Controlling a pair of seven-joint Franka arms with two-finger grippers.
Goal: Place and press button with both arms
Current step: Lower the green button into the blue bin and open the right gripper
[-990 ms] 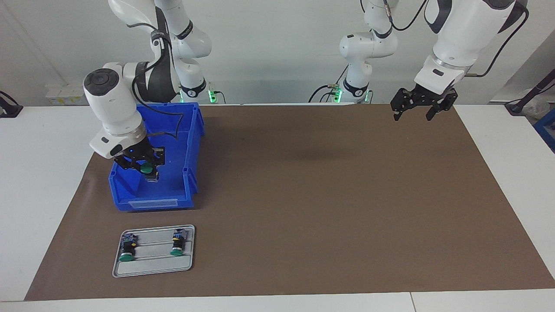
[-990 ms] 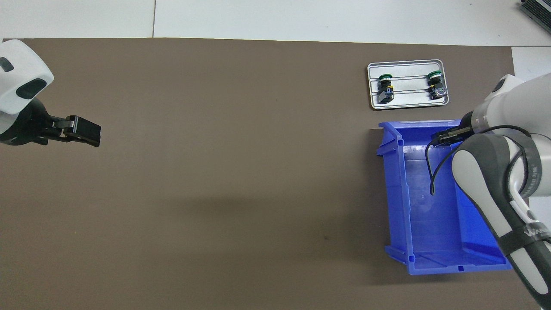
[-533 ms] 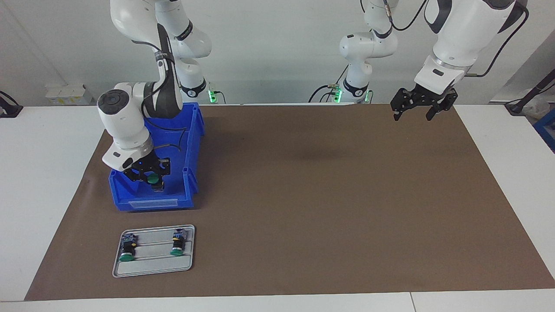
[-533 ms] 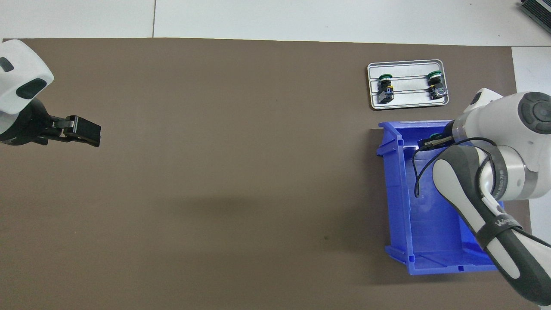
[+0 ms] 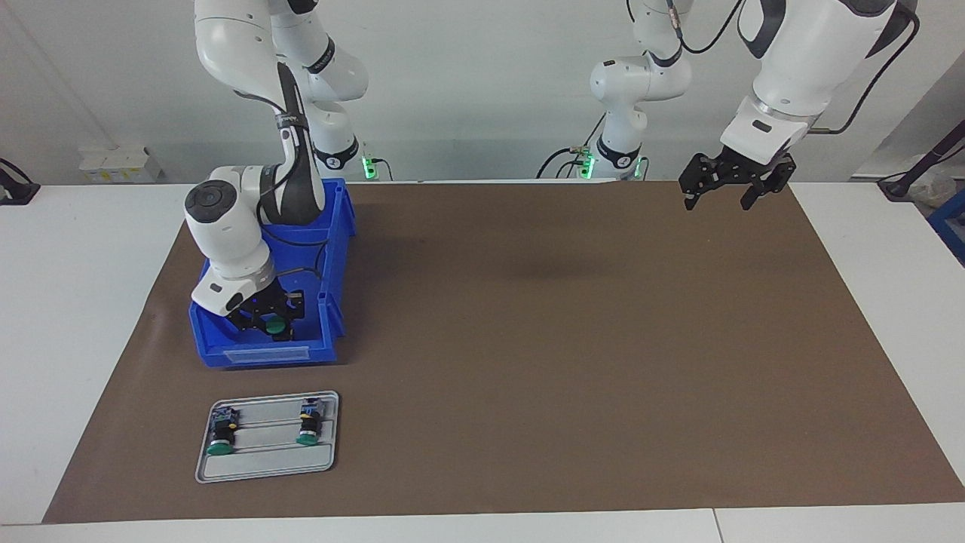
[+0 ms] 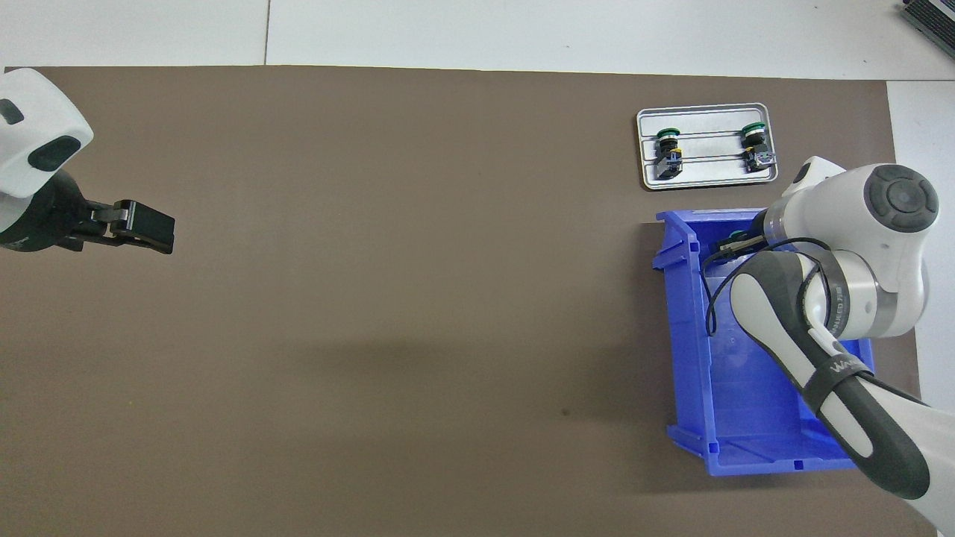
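Green-capped button point(image 5: 274, 326) clamped in right gripper point(image 5: 270, 323), over blue bin point(image 5: 332, 249).

A small push-button switch with a round green mushroom cap and a black cylindrical body point(image 5: 274, 326) is hanging pinched in the black claws of the glossy white right arm's gripper point(image 5: 268, 323), over the part of the blue plastic bin point(image 5: 332, 249) lying farthest from the robots, its green cap facing away from the robots. Two identical green-capped buttons are lying on their sides on the grey metal tray point(image 5: 264, 469), which is sitting just beside the bin, farther from the robots: one point(image 5: 222, 433) toward the table's edge at the right arm's end, the other point(image 5: 308, 424) toward the table's middle, well apart, both caps pointing away from the robots. The glossy white left arm's gripper point(image 5: 728, 186) is waiting, claws spread, high over the brown mat's side at the left arm's end.
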